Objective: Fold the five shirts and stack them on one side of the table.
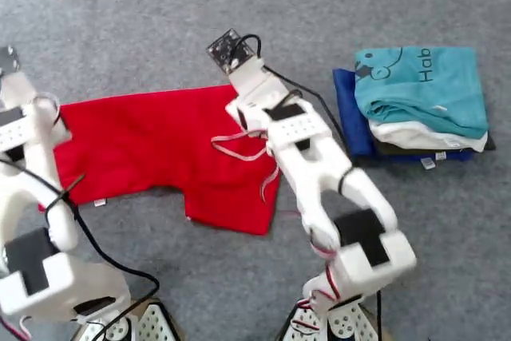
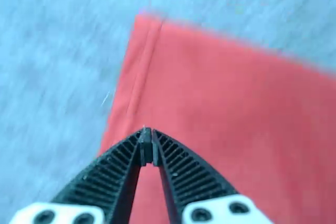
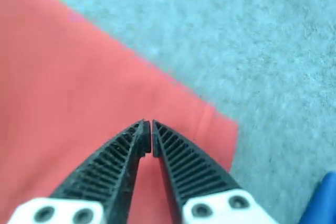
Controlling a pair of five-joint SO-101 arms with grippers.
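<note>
Left end effector (image 2: 146,146) closed, pointing down over red shirt (image 2: 236,108) edge; right end effector (image 3: 147,139) closed over its other end.

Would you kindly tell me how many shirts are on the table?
5. The red shirt lies spread out alone; piled to one side, top to bottom: teal shirt, white shirt, dark shirt, blue shirt. Others may hide inside.
</note>
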